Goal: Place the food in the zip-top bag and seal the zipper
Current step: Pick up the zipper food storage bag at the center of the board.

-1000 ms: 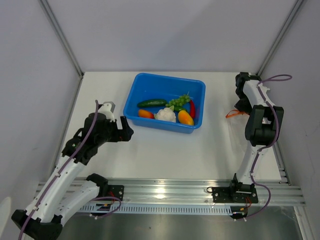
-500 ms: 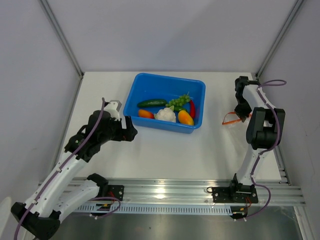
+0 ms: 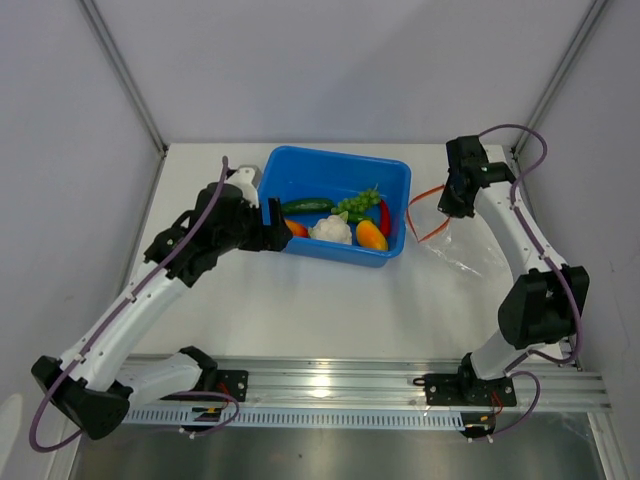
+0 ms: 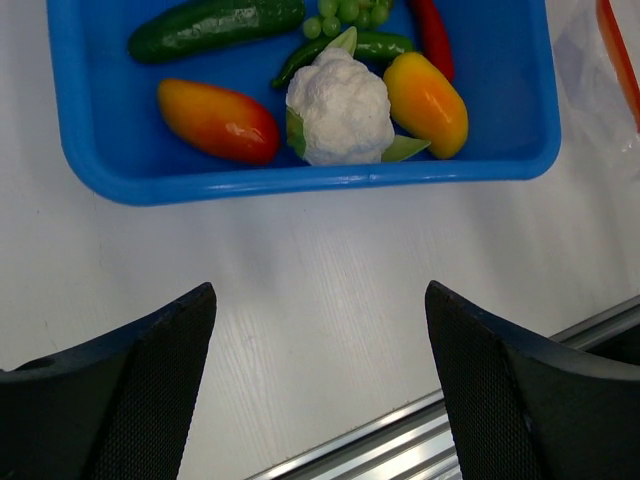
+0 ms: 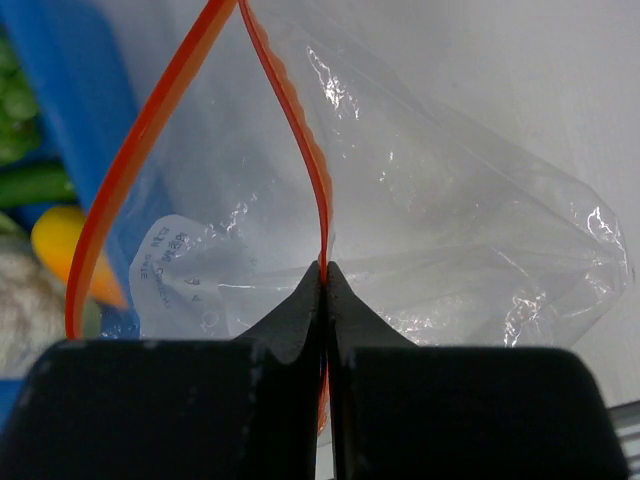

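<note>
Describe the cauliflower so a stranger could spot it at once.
Find the blue tub at the back middle of the white table. Along its near wall three pieces lie in a row; the cauliflower is the middle one, between an orange-red fruit and a yellow-orange fruit. It alone is white and lumpy, with green leaves.

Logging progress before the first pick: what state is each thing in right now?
tub: upright, loaded.
food: all in the tub, none bagged.
bag: empty, mouth open.
zipper: unsealed, its two strips spread apart.
left gripper: open, empty, short of the tub.
right gripper: shut on the zipper.
</note>
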Robot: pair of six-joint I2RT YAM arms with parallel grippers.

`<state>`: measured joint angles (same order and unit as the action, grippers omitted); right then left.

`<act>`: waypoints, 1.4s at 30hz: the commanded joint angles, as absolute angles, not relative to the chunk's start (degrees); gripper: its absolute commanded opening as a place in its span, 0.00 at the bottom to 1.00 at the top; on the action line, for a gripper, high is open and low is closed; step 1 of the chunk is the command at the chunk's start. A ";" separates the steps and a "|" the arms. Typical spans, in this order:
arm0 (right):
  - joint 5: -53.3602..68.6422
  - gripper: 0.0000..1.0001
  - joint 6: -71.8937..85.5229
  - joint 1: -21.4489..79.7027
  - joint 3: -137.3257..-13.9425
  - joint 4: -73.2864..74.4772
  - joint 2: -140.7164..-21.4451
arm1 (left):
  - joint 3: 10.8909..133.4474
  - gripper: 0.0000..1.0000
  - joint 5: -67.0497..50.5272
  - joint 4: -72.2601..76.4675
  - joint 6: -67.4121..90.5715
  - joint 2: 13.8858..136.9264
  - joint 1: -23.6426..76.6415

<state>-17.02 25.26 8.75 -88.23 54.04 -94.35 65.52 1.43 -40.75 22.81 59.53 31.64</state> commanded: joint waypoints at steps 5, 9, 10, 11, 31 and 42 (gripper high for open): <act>-5.89 0.00 22.06 13.79 -85.52 51.68 -88.16 | 74.87 0.87 4.92 -45.52 26.54 68.98 32.08; -4.05 0.00 22.24 16.34 -84.91 52.21 -86.66 | 79.70 0.87 5.18 -47.19 26.02 74.43 32.08; -3.61 0.00 22.32 16.96 -84.29 52.03 -86.31 | 80.59 0.88 5.19 -47.63 25.49 75.49 32.08; -3.43 0.00 22.24 17.31 -84.20 52.12 -85.70 | 81.55 0.88 5.01 -48.77 25.23 76.72 31.99; -2.55 0.00 20.04 15.83 -77.18 51.07 -79.37 | 102.83 1.00 -3.95 -56.69 20.75 99.66 30.15; 3.25 0.00 19.86 11.69 -72.51 49.48 -76.73 | 108.88 0.99 -11.96 -51.50 19.07 110.89 30.15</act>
<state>0.86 20.84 12.38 -72.93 51.22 -79.02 104.62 -9.39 -53.36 20.82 107.44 30.35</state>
